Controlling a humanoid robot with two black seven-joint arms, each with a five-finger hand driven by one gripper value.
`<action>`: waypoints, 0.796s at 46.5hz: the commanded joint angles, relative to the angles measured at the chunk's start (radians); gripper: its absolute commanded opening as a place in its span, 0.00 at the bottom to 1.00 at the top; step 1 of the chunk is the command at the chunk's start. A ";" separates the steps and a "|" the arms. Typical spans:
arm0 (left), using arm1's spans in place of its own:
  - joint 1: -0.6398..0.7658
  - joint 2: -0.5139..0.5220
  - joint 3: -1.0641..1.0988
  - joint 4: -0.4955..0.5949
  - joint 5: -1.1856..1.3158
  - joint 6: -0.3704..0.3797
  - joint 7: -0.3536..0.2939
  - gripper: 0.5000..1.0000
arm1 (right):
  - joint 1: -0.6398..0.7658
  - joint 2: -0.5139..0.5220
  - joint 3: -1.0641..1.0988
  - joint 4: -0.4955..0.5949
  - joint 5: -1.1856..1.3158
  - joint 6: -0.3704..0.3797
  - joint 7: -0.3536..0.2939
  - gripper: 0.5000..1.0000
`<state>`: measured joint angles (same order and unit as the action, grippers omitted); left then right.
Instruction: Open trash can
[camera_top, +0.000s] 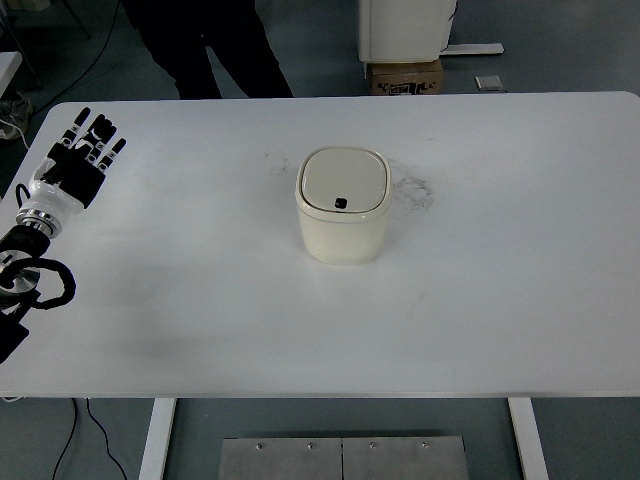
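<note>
Cream trash can (342, 205) sits mid-table, lid shut (black button in front). Left hand (78, 155) rests well apart, fingers spread, holding nothing.

No legible text on anything

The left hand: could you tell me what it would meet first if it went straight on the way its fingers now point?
Probably nothing on the table. The left hand points up and slightly right, toward the far table edge, well left of the trash can. Beyond that edge stands a person, though depth is unclear.
</note>
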<state>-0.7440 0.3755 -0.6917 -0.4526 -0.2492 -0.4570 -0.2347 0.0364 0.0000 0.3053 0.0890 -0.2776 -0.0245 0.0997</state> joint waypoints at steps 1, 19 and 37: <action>-0.003 0.000 0.000 0.000 0.004 0.004 0.000 1.00 | 0.000 0.000 0.000 0.000 0.000 0.000 0.000 0.98; -0.011 0.000 0.000 0.000 0.002 0.037 0.000 1.00 | 0.000 0.000 0.000 0.000 0.000 0.000 0.000 0.98; -0.041 -0.003 0.000 0.000 0.001 0.046 0.001 1.00 | 0.000 0.000 0.000 0.000 0.000 0.000 0.000 0.98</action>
<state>-0.7850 0.3713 -0.6934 -0.4526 -0.2500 -0.4113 -0.2342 0.0366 0.0000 0.3052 0.0890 -0.2776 -0.0245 0.0997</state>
